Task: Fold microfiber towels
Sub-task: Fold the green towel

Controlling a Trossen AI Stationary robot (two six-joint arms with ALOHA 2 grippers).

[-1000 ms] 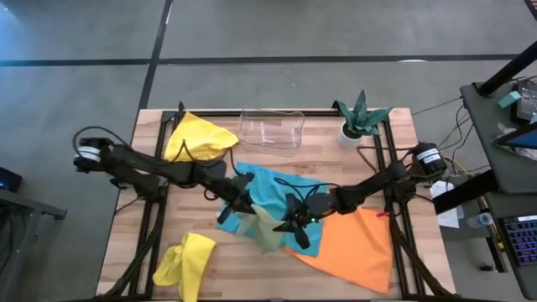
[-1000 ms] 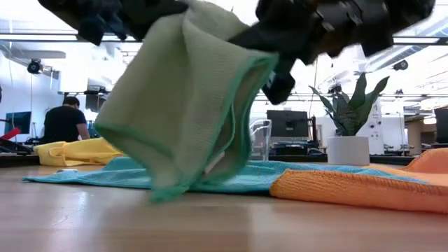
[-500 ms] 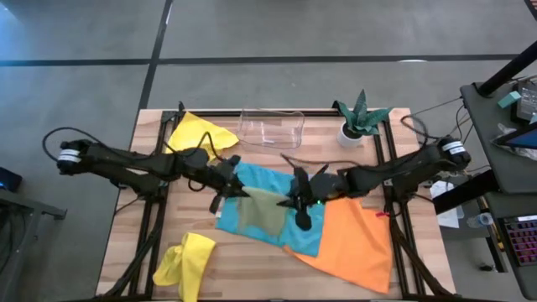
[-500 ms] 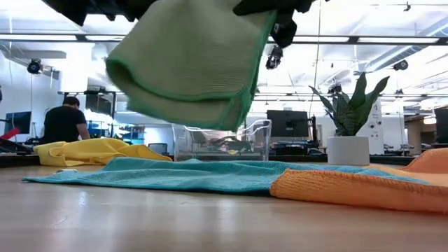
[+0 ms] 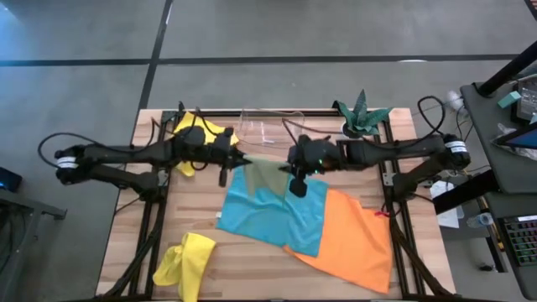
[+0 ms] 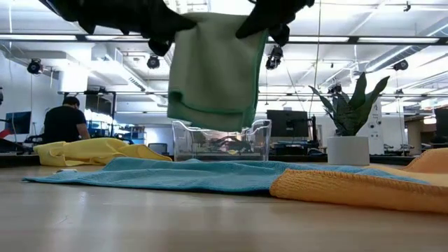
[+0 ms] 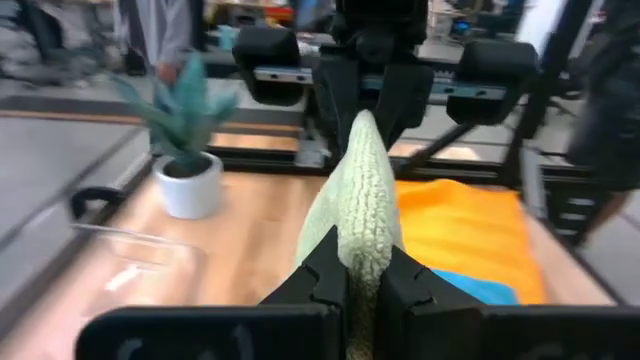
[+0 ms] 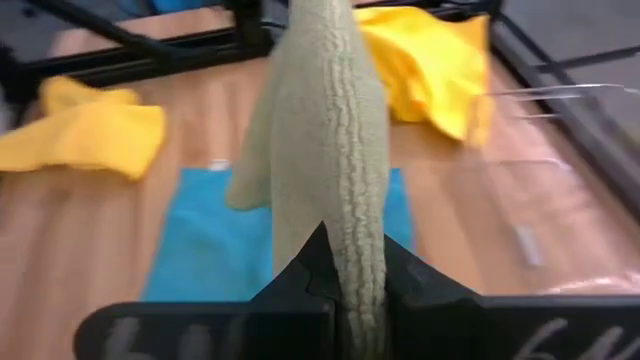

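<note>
While our left claw [image 5: 236, 161] and right claw [image 5: 291, 164] are each pinching an upper corner of the sage green towel [image 6: 215, 70], we are holding it stretched between them, hanging clear above the tabletop [image 5: 193, 220]. Beneath it the turquoise towel [image 5: 270, 211] and orange towel [image 5: 352, 239] are lying flat, one yellow towel [image 5: 185, 262] crumpled nearer, another yellow towel [image 5: 201, 134] beside the clear tray [image 6: 221, 142] farther back.
</note>
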